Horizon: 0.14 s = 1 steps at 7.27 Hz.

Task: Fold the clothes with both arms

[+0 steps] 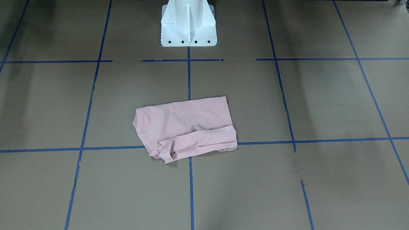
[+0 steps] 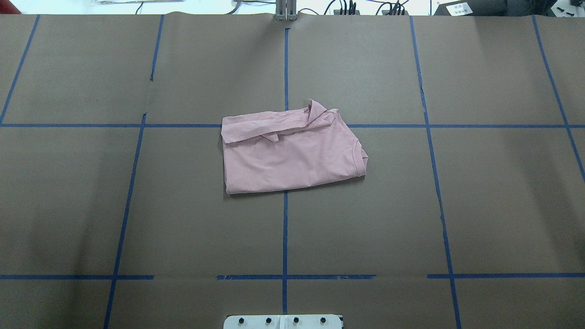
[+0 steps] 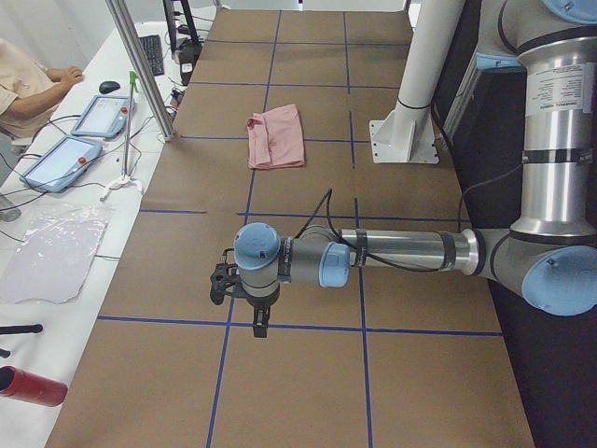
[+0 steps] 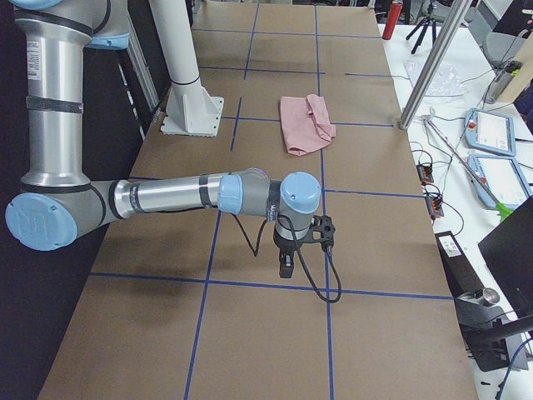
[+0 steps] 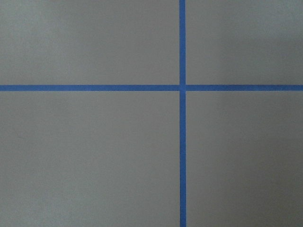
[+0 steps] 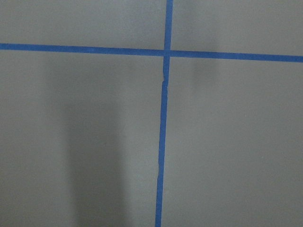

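Observation:
The clothes are one pale pink T-shirt [image 1: 185, 124] [image 2: 288, 155], lying folded into a rough rectangle at the table's middle, a sleeve doubled over its far edge. No drawing or lettering shows. It also shows small in the side views [image 3: 276, 136] [image 4: 304, 123]. Neither arm appears in the overhead or front views. The left gripper [image 3: 259, 322] hangs over bare table far from the shirt at the table's left end, and the right gripper [image 4: 286, 265] does the same at the right end. I cannot tell whether either is open or shut. Both wrist views hold only brown table and blue tape.
The white pedestal base [image 1: 188, 25] [image 2: 283, 322] stands at the robot's edge. Blue tape lines [image 2: 285, 228] grid the brown table. Beside the table's operator side are tablets [image 3: 101, 116], a metal post [image 3: 140, 65], a plastic sheet [image 3: 51, 252], and a seated person [image 3: 23, 89].

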### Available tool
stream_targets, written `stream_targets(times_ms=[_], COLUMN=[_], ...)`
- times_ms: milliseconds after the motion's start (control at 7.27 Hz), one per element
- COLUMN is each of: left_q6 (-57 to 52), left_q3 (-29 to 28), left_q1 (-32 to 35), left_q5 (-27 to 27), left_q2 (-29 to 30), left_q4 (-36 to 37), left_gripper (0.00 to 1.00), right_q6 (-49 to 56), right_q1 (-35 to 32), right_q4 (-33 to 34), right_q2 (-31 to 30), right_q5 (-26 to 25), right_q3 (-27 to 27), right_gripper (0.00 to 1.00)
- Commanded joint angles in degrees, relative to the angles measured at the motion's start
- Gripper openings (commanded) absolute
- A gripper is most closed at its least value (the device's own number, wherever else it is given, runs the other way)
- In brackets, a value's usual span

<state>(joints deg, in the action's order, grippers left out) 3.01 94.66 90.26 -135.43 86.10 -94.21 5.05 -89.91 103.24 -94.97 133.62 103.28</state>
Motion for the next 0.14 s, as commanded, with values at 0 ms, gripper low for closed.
stream_targets(times_ms=[0], left_q6=[-0.02], left_q3=[0.27], left_q1=[0.00], left_q5=[-0.01], left_q2=[0.73], left_q4=[-0.01], left_gripper=[1.00], right_q6=[-0.12], right_q1=[0.00], right_q4=[-0.06], right_q2=[-0.84], right_q5=[0.41], right_q3=[0.17], right_gripper=[1.00])
